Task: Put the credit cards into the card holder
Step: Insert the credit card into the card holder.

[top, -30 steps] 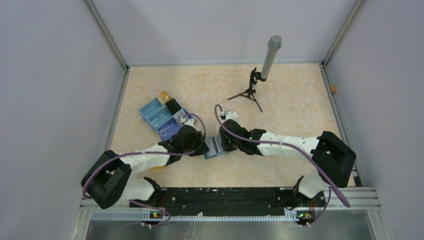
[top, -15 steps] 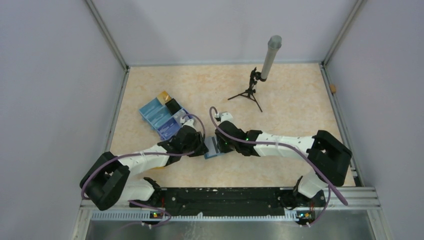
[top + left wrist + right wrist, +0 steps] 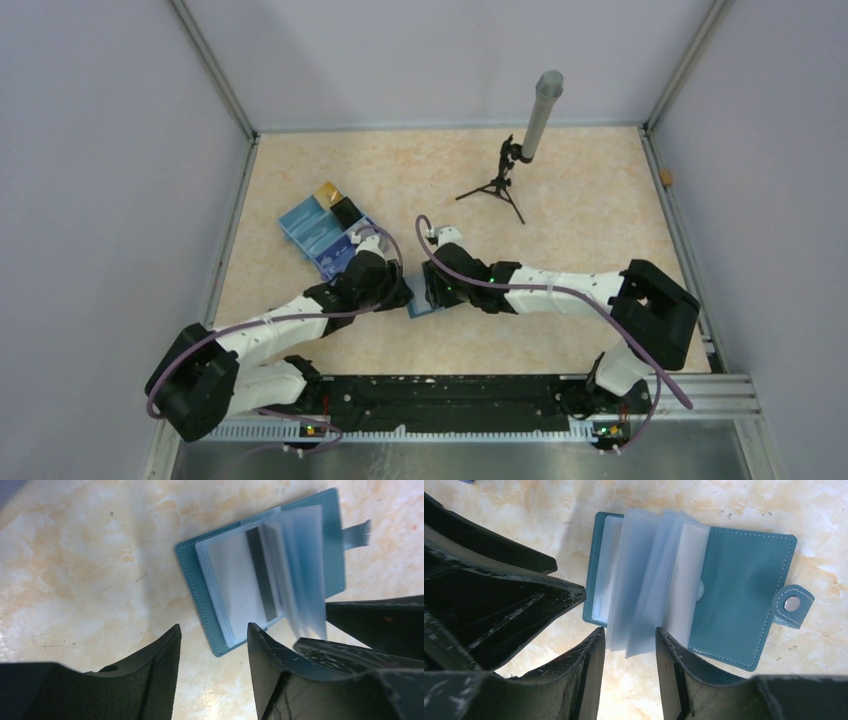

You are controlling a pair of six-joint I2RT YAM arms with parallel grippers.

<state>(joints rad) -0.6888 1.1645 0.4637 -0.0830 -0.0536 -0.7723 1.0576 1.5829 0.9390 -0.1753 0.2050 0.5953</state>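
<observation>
Nearest, the left tool [image 3: 212, 630] gapes over marbled beige tabletop [image 3: 75, 570]. The right tool [image 3: 629, 632] stands parted at the fanned clear plastic sleeves [image 3: 649, 580], contact unclear. Between them the teal folding card holder [image 3: 744, 595] lies open, a pale silvery dark-striped card [image 3: 232, 590] sleeved inside. From above, the white arms [image 3: 560, 285] hide most of it. Beyond, a blue partitioned tray box [image 3: 315, 232] holds a gold card [image 3: 327, 192] and a black card [image 3: 347, 212].

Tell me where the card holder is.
In the top view, the card holder lies open near the centre, between the left gripper and right gripper, right of the blue tray.
</observation>
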